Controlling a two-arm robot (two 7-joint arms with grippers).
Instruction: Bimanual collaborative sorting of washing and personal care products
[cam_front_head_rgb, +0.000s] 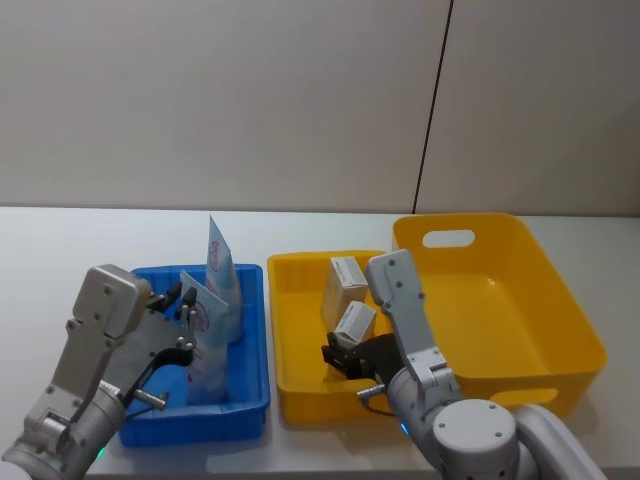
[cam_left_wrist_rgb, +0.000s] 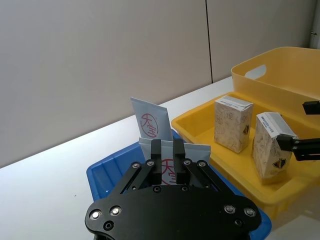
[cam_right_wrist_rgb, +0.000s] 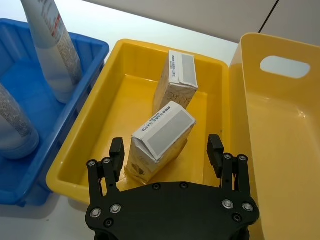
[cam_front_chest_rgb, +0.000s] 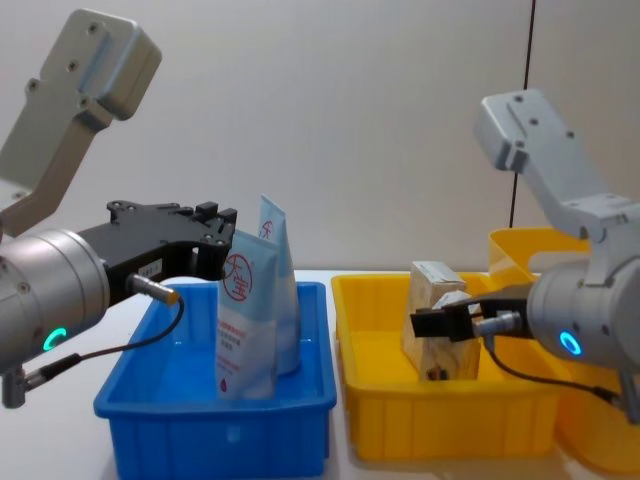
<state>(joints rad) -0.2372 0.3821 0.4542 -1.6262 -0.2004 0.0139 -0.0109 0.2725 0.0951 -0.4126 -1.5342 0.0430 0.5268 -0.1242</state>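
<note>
white worktop (cam_front_head_rgb: 60, 240), grey wall (cam_front_head_rgb: 200, 100). blue bin (cam_front_head_rgb: 240, 420): left pincer (cam_left_wrist_rgb: 167, 147) nearly shut, empty, in front of a pouch (cam_front_chest_rgb: 242, 330). yellow tray (cam_front_head_rgb: 310, 400): right pincer (cam_right_wrist_rgb: 166, 150) open astride a carton (cam_right_wrist_rgb: 162, 132).

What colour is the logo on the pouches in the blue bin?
Red, on each pouch; clearest in left wrist view.

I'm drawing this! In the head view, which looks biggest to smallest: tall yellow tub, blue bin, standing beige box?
1. Tall yellow plastic tub with handle hole.
2. Blue plastic bin.
3. Upright beige cardboard carton, plainly smallest despite sitting farther back.
</note>
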